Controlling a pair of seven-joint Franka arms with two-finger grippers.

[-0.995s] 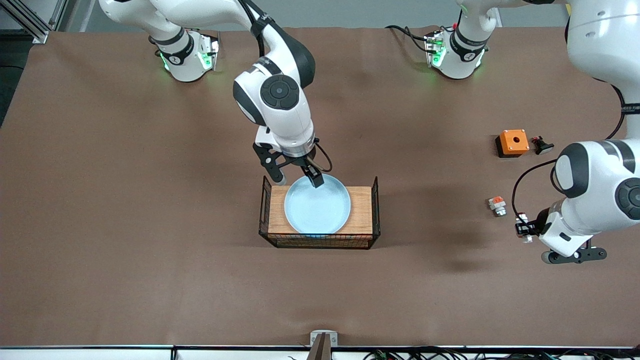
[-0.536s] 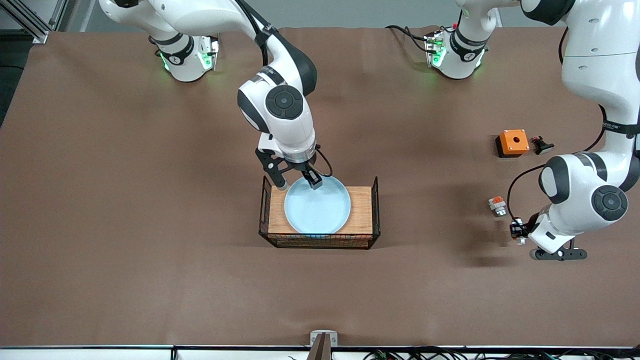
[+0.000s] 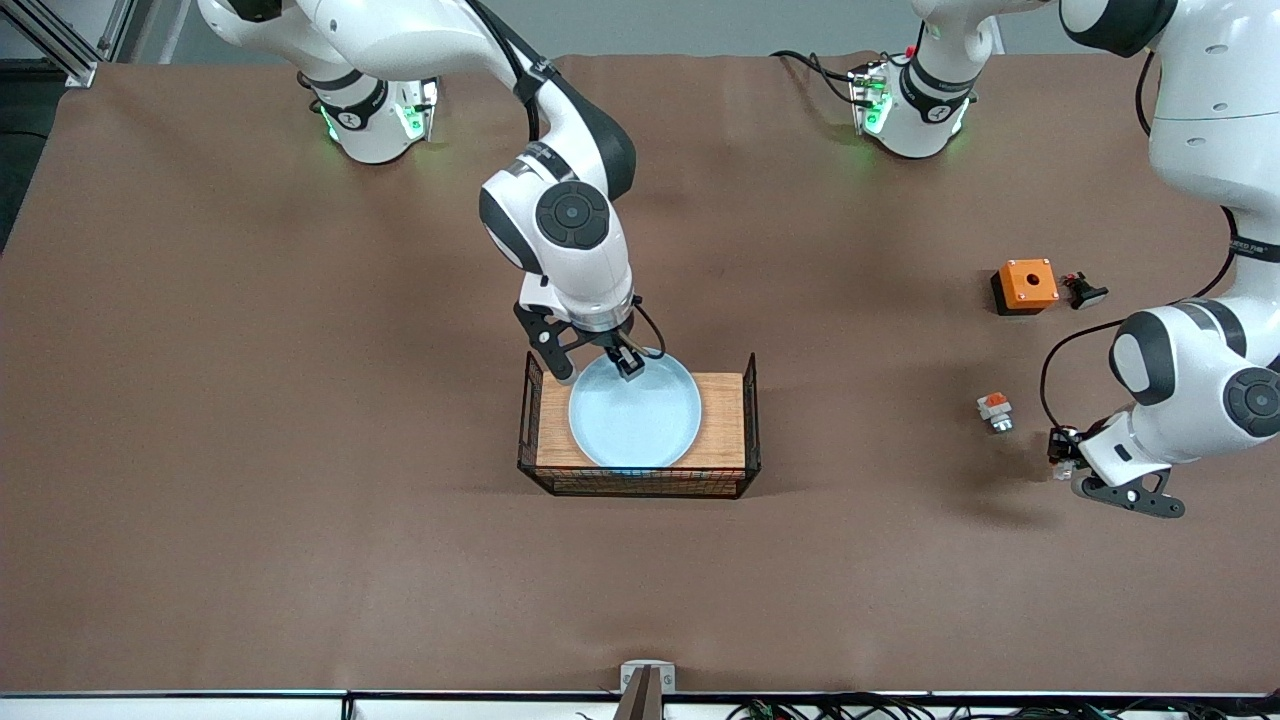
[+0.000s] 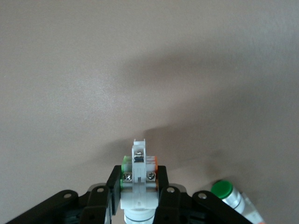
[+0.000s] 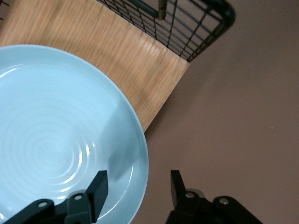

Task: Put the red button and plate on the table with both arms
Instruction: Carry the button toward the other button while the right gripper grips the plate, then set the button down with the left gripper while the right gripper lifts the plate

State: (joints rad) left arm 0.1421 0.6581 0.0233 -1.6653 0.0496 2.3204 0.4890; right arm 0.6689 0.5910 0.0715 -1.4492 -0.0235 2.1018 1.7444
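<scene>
The pale blue plate [image 3: 635, 415] lies on the wood-topped wire rack [image 3: 722, 420] at mid-table. My right gripper [image 3: 597, 368] is open at the plate's edge farthest from the front camera. In the right wrist view its gripper [image 5: 138, 191] straddles the plate [image 5: 56, 140] rim, one finger over the plate, the other outside it. My left gripper [image 3: 1066, 452] is shut on the red button [image 3: 1060, 468], a white part with orange and green sides [image 4: 139, 179], above the brown table [image 3: 300, 400] at the left arm's end.
A squarish orange-and-white block [image 3: 994, 410] lies on the table beside the left gripper. An orange box [image 3: 1025, 284] and a black push-button [image 3: 1085, 291] lie farther from the front camera. A green-capped part [image 4: 223, 189] shows in the left wrist view.
My left arm has swung with the red button, first toward mid-table, then back toward the left arm's end. My right gripper has come down slightly at the plate's rim.
</scene>
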